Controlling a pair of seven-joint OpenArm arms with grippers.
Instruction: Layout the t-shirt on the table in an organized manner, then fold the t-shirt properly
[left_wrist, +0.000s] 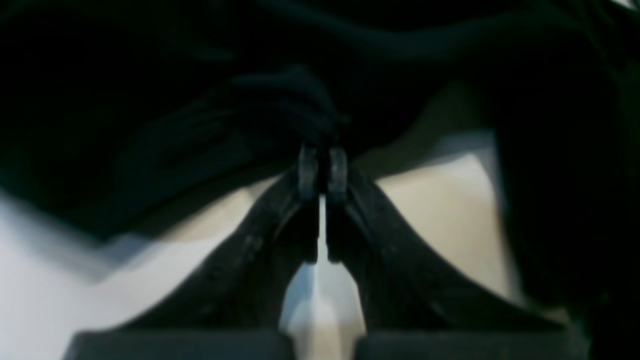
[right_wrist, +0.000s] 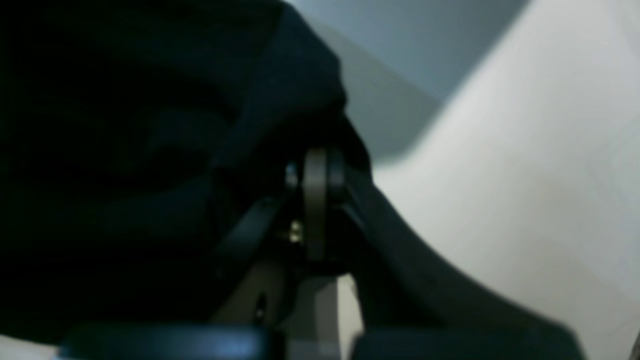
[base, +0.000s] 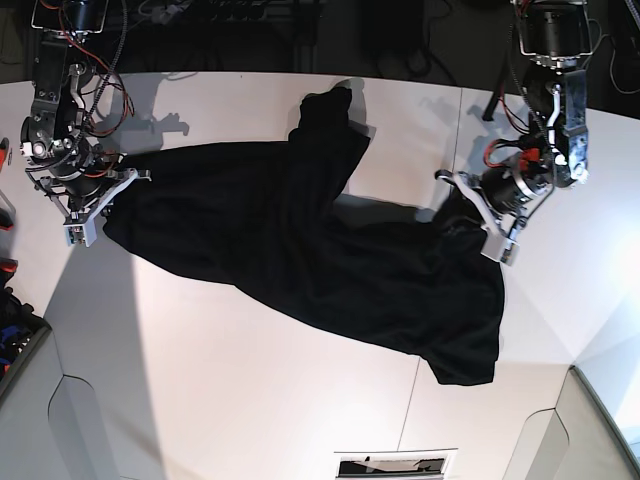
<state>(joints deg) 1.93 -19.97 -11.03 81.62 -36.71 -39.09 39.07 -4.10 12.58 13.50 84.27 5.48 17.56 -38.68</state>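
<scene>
The black t-shirt (base: 300, 250) lies crumpled and stretched across the white table (base: 230, 400), one part folded up toward the far edge. In the base view my left gripper (base: 458, 203) is at the shirt's right end. The left wrist view shows that gripper (left_wrist: 322, 167) shut, pinching a bunch of the t-shirt's dark fabric (left_wrist: 280, 100). My right gripper (base: 108, 203) is at the shirt's left end. The right wrist view shows the right gripper (right_wrist: 315, 167) shut, with the t-shirt's cloth (right_wrist: 150, 150) gathered at its tips. No graphic shows on the shirt.
Cables and dark equipment (base: 220, 12) line the table's far edge. Red-handled tools (base: 6, 270) lie off the left side. A small rectangular cutout is at the near edge. Grey panels (base: 30, 420) bound the near corners.
</scene>
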